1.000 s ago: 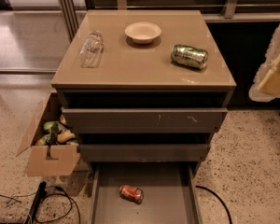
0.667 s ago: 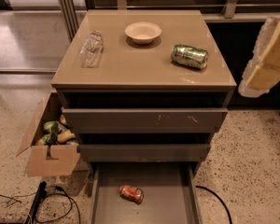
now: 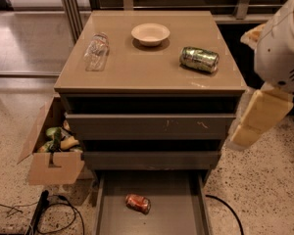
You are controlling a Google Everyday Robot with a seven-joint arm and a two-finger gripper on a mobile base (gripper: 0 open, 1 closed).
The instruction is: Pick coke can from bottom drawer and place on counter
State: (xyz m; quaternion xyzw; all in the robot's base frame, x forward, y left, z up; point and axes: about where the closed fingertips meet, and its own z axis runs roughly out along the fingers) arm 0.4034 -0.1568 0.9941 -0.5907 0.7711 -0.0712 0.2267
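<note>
Gripper (image 3: 245, 131) hangs at the right edge of the view, off the cabinet's right side, higher than the two upper drawers. It's beige, tilted, tip pointing down and toward the cabinet. Above it sits the bulky white arm housing (image 3: 279, 48), which cuts off at the frame edge. Spread wide open. Nothing visibly held.

Coke can (image 3: 138, 203) is well apart from the gripper: lower and over toward the left of the view. It lies on its side on the floor of the bottom drawer (image 3: 179, 214), a bit left of the drawer's centre, touching no wall. Red body, silver end, some white marking. The drawer is pulled out toward the camera, a flat grey tray w/ low sides; can is the only item seen in it.

Above it, the middle drawer (image 3: 152, 159) and top drawer (image 3: 149, 126) each stick out a little.

Counter (image 3: 147, 75), glossy tan, is lower than the gripper's tip. On it:
- green can (image 3: 199, 59) on its side, right part, nearest the gripper.
- pale bowl (image 3: 150, 33) upright, near the back, approx centre.
- clear plastic bottle (image 3: 96, 50) lying down, left part.
All three sit apart from each other.

Left of the cabinet, on the speckled floor (image 3: 264, 190): open cardboard box (image 3: 51, 165) w/ green and tan items inside, just beside the cabinet. Black cables (image 3: 56, 214) run in front of the box; another cable (image 3: 228, 209) curves by the drawer's right side.
</note>
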